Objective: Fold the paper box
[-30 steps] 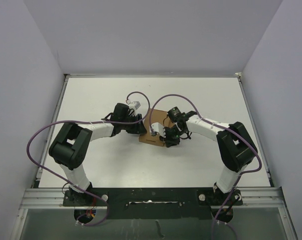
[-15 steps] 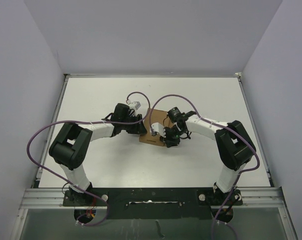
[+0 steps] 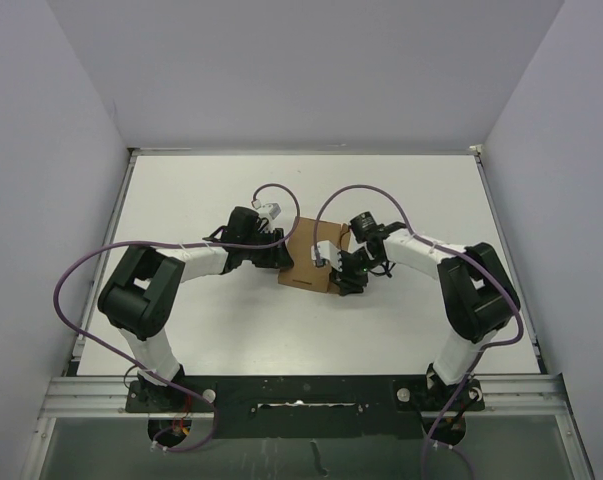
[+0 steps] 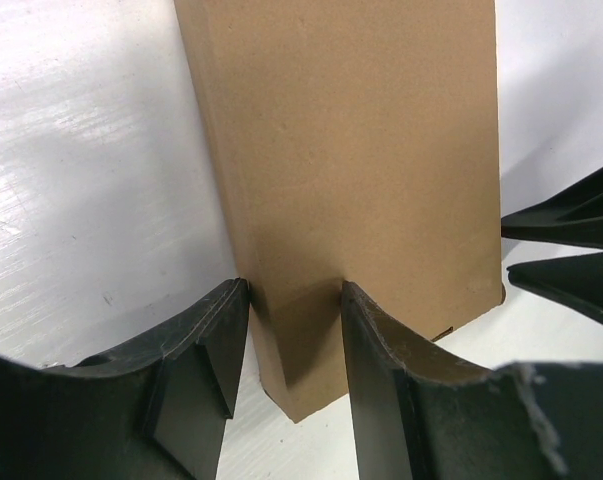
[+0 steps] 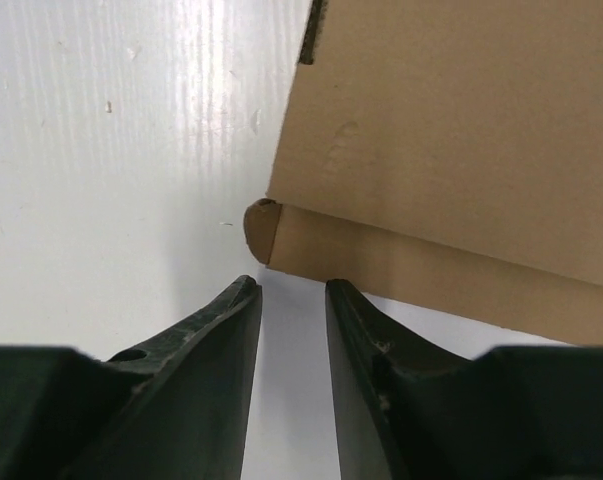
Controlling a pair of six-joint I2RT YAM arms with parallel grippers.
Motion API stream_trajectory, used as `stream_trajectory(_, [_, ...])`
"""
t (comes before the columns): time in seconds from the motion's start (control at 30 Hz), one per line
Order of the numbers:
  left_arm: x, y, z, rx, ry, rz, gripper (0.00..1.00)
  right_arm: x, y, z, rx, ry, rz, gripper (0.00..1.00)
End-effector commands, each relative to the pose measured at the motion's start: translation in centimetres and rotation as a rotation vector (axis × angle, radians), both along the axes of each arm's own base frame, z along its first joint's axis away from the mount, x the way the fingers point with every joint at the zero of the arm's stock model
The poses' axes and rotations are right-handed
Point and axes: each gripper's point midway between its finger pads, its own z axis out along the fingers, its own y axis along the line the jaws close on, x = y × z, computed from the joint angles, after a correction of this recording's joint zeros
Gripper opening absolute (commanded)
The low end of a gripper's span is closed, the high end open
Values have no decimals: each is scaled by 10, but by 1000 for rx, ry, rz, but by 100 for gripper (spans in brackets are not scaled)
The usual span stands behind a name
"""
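The paper box point(image 3: 303, 252) is flat brown cardboard lying mid-table between both arms. My left gripper point(image 3: 281, 260) is at its left edge. In the left wrist view the jaws point(image 4: 294, 285) are apart and straddle a corner of the box point(image 4: 361, 150), one finger at its folded left edge and the other over its face. My right gripper point(image 3: 336, 280) is at the box's near right corner. In the right wrist view the jaws point(image 5: 291, 285) are slightly apart and empty, with tips just short of the box's rounded folded edge point(image 5: 451, 120).
White table point(image 3: 181, 200) with a raised rim, grey walls on three sides. Purple cables loop over both arms point(image 3: 361, 195). The right gripper's dark fingers show at the right edge of the left wrist view point(image 4: 571, 250).
My right gripper has drawn back to the right, off the top of the box to its near right corner. The left arm and the box have stayed put.
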Motion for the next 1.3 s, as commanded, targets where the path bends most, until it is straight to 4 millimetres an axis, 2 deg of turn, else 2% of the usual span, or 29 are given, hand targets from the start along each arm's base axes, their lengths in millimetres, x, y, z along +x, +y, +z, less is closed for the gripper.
stream_trajectory(0.0, [-5,-2,10,-2,-12,-12,40,-4,10,16,93,-72,84,36])
stream_trajectory(0.27, [-5,-2,12,-7,-14,-14,40,-11,12,14,132,-109,140,37])
stream_trajectory(0.47, [-5,-3,11,-12,-13,-13,40,-5,16,4,93,-131,131,30])
stream_trajectory(0.87, [-5,-4,11,-18,-11,-15,40,-2,19,8,87,-139,117,0])
stream_trajectory(1.0, [-6,-5,14,-25,-12,-16,40,-1,24,17,97,-145,108,0])
stream_trajectory(1.27, [-8,-6,18,-36,-12,-13,40,4,33,23,41,-129,66,0])
